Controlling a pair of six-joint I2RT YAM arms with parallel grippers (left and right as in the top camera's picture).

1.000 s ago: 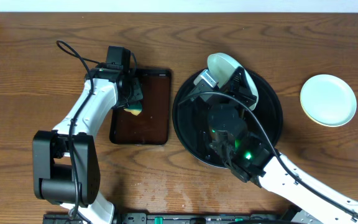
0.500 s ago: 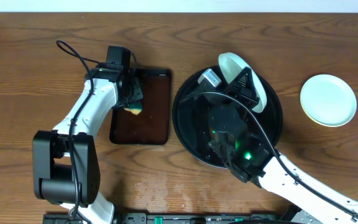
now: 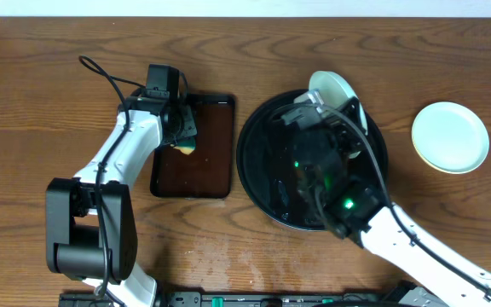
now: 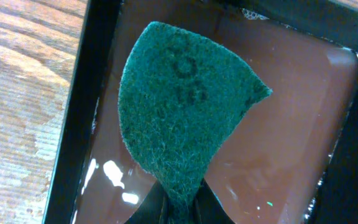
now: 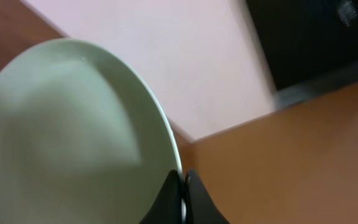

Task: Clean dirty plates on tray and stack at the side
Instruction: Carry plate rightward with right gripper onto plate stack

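Jaws clenched both sides | overhead: left gripper (image 3: 182,135) pinches sponge (image 3: 183,147) above rectangular brown tray (image 3: 207,170); right gripper (image 3: 341,106) holds pale plate (image 3: 329,85) tilted over glossy round black tray (image 3: 258,175); another plate (image 3: 450,136) lies apart on wood table (image 3: 41,102) | left wrist: sponge's fibrous green scouring face, wet shiny tray floor | right wrist: dark fingertips (image 5: 192,198) nip smooth plate rim

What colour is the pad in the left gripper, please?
Dark green fibrous scouring pad; left wrist view shows it best.

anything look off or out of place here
Nothing damaged. One plate stands tilted on edge over the black tray, pinched at its rim by the right end effector. Faint wet-looking smears mark the table near its front edge.
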